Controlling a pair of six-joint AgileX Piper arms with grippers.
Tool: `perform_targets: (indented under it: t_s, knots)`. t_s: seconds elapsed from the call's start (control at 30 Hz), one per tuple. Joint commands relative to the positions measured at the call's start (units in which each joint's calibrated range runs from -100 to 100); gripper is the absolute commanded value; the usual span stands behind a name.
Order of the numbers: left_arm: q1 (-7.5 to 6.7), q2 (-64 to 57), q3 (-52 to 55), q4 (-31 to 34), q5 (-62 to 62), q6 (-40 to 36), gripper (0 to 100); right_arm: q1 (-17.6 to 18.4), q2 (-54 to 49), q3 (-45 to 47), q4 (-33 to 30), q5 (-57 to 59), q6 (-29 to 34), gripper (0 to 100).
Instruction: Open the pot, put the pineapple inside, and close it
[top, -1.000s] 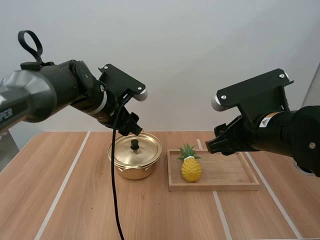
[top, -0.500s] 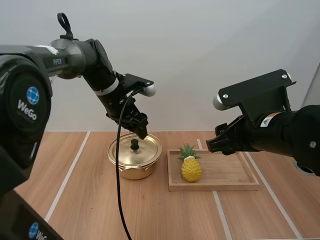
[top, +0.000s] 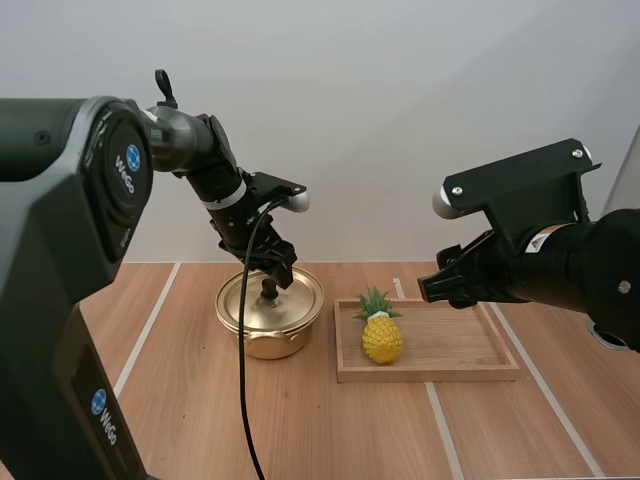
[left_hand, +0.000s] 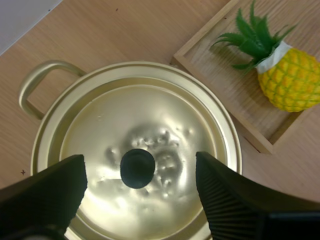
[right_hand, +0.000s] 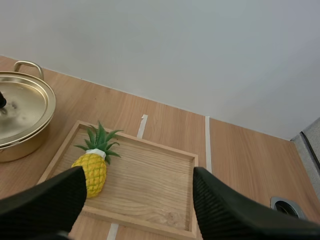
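Observation:
A gold pot (top: 270, 318) stands left of centre on the table, its lid (left_hand: 135, 150) on and the lid's black knob (left_hand: 137, 168) upright. My left gripper (top: 276, 274) hangs open just above the knob, one finger on each side of it (left_hand: 140, 200). A yellow pineapple (top: 382, 335) with green leaves lies at the left end of a wooden tray (top: 460, 350), right of the pot. My right gripper (top: 432, 290) hovers open above the tray (right_hand: 150, 175), back from the pineapple (right_hand: 92, 170).
Pale tape lines (top: 140, 340) run across the wooden table. A round metal grommet (right_hand: 286, 204) sits in the table at the far right. One pot handle (left_hand: 37, 82) sticks out at the back of the pot.
My left arm has swung in and lowered its gripper from higher above the pot to just over the lid's knob. The right arm has barely moved.

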Motion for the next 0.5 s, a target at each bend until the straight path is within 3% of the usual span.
perform_targets:
  t_s: [0.0,0.47]
  knots:
    - [-0.22,0.7,-0.5,1.8,-1.0,0.1,100,-0.2,-0.3,-0.6,0.3,-0.3,-0.4,100]
    - [-0.22,2.7,-0.5,2.9,1.1,0.1,100,-0.2,-0.3,-0.6,0.3,-0.5,-0.4,100]
